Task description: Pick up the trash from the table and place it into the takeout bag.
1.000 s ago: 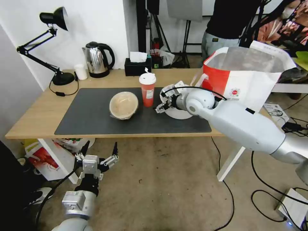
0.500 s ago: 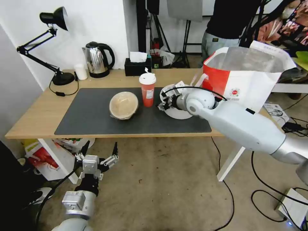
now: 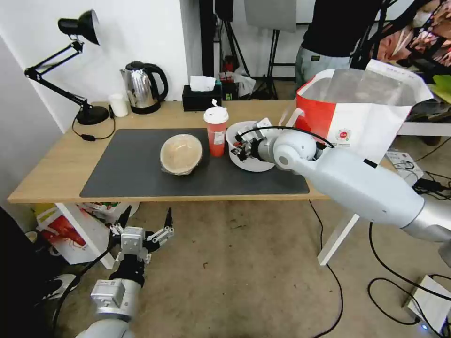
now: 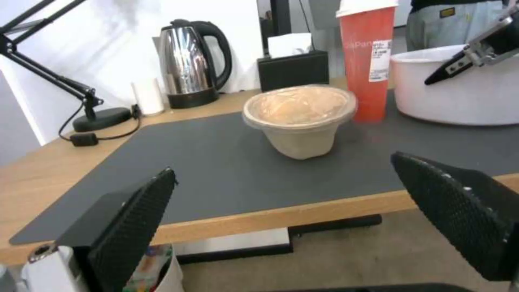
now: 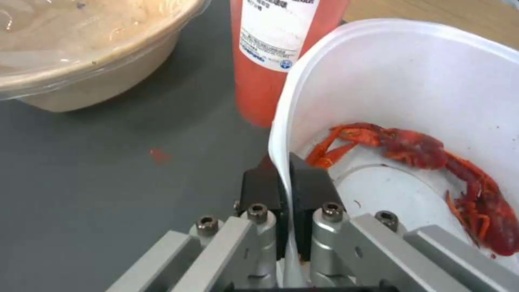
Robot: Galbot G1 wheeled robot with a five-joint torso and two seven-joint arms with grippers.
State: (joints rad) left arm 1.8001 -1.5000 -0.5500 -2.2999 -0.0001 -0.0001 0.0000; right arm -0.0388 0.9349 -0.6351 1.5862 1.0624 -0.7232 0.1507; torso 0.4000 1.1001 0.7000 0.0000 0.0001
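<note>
While my left gripper [image 3: 143, 225] is in front of the table [image 3: 51, 173], a little above the height of the table top, with its fingers [image 4: 129, 219] spread wide and nothing between them, my right gripper [image 3: 240, 151] is at the white bowl [image 3: 249, 162]. Its two fingers [image 5: 303, 186] are pressed tight on the bowl's thin wall, one inside and one outside, so it is pinching the rim on the side nearest the red cup [image 3: 216, 131].

The white bowl sits on the dark mat [image 3: 141, 173] and looks tipped a little. Red crawfish scraps [image 5: 432, 158] lie in the bottom of it. The red cup stands upright just beside the bowl, with its white lid on. On the far side of the cup from the white bowl is the tan bowl [image 3: 181, 154], also on the mat, with its clear lid on.

The takeout bag [image 3: 361, 112] stands open on the other side of the white bowl, near the table's end. A black tissue box [image 3: 201, 97] sits behind the cup, toward the wall.
</note>
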